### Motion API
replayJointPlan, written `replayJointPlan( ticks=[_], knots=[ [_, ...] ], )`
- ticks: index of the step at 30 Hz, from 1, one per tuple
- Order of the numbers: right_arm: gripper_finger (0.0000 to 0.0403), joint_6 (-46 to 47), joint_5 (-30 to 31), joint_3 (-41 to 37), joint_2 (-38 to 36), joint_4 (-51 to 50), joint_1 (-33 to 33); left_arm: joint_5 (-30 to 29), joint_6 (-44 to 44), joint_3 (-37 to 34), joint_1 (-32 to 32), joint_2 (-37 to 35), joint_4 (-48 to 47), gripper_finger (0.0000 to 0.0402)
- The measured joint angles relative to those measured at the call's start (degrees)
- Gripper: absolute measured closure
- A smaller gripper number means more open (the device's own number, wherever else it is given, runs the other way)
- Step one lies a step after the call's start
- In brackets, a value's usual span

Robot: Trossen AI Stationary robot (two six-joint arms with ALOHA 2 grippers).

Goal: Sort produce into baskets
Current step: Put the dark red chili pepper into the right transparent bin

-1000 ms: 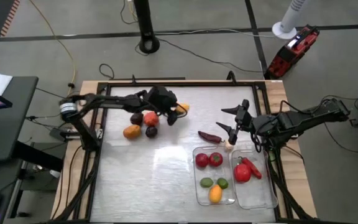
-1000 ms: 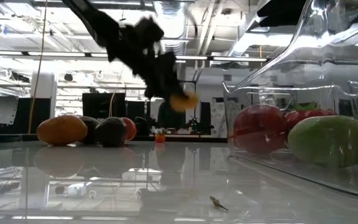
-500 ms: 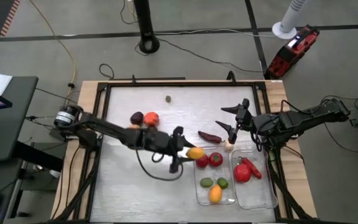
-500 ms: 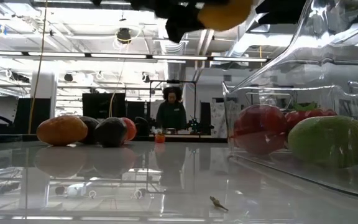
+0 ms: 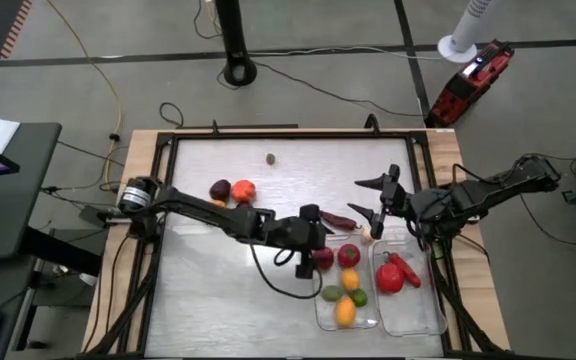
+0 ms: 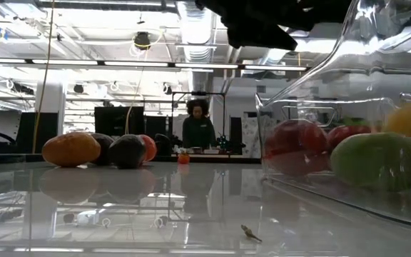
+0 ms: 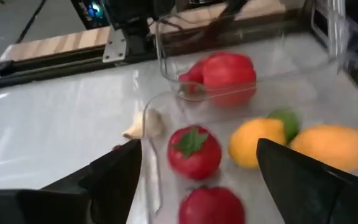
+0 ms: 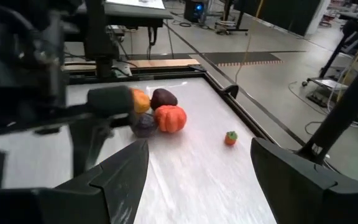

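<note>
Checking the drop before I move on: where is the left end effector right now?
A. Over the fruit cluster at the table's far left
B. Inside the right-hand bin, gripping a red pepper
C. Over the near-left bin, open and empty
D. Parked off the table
C: the left end effector hangs open over the left bin, with an orange fruit lying among the produce inside.

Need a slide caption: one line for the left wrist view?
Left gripper open over the clear bin of tomatoes, yellow fruit and lime.
</note>
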Motion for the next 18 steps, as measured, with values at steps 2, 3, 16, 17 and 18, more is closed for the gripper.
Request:
replayJointPlan(
  ticks=[2, 3, 16, 17, 18],
  knots=[
    [0.0092, -0.05, 0.11, 0.0, -0.07, 0.05, 0.21, -0.16, 2.74, -0.06, 0.99, -1.28, -2.03, 0.0094],
    [0.0092, -0.14, 0.13, 0.0, -0.07, 0.04, 0.14, 0.02, 3.78, -0.02, 1.85, -2.04, -3.18, 0.0094],
    [0.0092, -0.24, 0.2, 0.0, -0.07, 0.82, 0.03, 14.97, 14.84, -3.66, 19.04, -1.0, -16.27, 0.0121],
    [0.0092, -0.41, 0.2, 0.0, -0.05, 0.8, 0.03, 15.44, 14.84, -4.71, 19.84, -0.97, -15.01, 0.0124],
    [0.0092, -0.64, 0.18, 0.0, -0.05, 0.78, 0.03, 16.04, 14.8, -5.79, 20.52, -0.92, -13.58, 0.0128]
  ],
)
